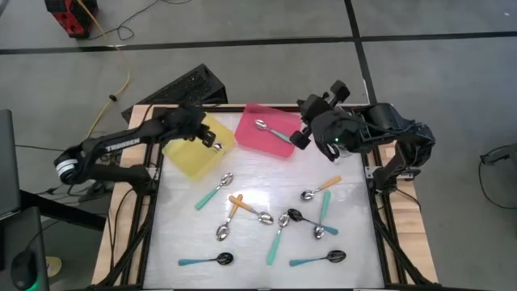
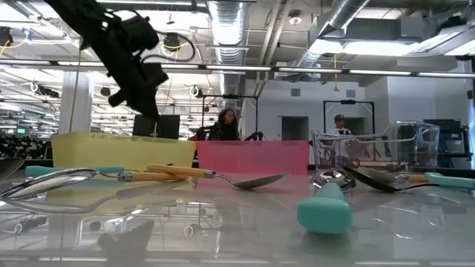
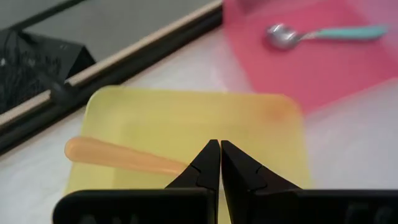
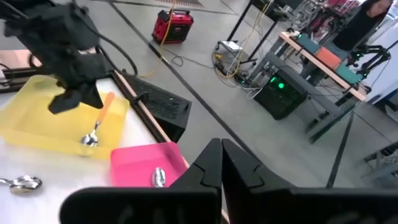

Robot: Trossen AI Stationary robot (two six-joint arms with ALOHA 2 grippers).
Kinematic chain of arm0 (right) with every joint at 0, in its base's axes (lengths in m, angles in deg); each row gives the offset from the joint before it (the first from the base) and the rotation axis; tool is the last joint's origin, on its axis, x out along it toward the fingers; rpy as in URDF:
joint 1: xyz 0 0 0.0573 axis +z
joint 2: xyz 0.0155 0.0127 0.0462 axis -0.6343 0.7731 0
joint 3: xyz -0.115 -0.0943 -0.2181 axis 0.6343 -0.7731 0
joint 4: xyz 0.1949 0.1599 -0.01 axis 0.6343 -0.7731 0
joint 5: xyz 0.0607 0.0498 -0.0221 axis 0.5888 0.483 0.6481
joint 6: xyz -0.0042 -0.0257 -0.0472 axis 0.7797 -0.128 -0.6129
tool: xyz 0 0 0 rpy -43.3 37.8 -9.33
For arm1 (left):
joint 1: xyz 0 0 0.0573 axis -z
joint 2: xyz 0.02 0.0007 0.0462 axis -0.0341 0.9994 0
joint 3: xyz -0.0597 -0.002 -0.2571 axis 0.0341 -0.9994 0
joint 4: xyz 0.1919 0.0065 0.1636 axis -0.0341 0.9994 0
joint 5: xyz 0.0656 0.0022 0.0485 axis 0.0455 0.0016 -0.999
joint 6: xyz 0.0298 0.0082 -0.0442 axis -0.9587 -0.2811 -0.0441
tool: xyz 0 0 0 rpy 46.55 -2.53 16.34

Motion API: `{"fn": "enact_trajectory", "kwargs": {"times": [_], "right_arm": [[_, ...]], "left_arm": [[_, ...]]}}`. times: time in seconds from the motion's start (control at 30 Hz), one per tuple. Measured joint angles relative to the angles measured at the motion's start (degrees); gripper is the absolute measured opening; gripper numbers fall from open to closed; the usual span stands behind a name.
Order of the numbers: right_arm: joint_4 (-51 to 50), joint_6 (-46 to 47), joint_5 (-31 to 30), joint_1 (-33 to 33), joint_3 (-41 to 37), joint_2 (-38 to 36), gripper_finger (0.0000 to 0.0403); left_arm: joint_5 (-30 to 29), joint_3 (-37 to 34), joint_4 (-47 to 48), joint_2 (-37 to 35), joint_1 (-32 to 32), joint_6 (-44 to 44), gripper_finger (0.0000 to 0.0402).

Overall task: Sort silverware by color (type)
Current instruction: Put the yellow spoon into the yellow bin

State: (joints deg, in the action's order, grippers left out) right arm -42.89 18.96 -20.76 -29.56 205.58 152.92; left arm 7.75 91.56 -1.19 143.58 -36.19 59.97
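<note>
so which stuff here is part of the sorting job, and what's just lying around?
Job:
- spoons loose on the table
- orange spoon in the yellow tray
- teal spoon in the pink tray

Lying about:
- clear tray
- red box on the floor

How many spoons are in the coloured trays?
2. A teal-handled spoon lies in the pink tray; an orange-handled spoon is in the yellow tray. None looks hidden.

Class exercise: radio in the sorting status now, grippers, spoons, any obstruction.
Left gripper shut, empty, over yellow tray holding one orange-handled spoon. Right gripper shut, empty, by pink tray holding one teal spoon. No obstruction seen.
</note>
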Motion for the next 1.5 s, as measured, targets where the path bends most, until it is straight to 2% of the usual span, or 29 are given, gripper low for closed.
{"fn": "enact_trajectory", "kwargs": {"times": [0.07,0.23,0.7,1.0,1.27,1.5], "right_arm": [[-0.03,0.0,0.01,0.47,0.0,0.01,0.0019],[-0.02,0.0,0.02,1.47,0.0,0.02,0.0021],[0.0,0.1,0.04,1.55,0.0,0.02,0.0021],[0.06,-0.37,0.06,1.55,0.0,0.02,0.0021],[0.11,-0.46,0.07,1.53,0.0,0.02,0.0021],[0.11,-0.48,0.09,1.62,0.0,0.02,0.0021]], "left_arm": [[-0.53,0.06,0.11,1.9,-0.46,-0.12,0.0],[-6.11,0.06,0.67,5.11,-0.51,-0.14,0.0],[-11.59,0.17,-3.87,8.48,-1.19,-3.45,0.0],[-10.05,0.15,-6.89,8.82,-4.91,-4.39,0.0],[-7.78,0.06,-8.92,14.64,-6.49,-6.11,0.0],[-10.59,0.08,-7.73,16.92,-6.15,-5.82,0.0]]}}
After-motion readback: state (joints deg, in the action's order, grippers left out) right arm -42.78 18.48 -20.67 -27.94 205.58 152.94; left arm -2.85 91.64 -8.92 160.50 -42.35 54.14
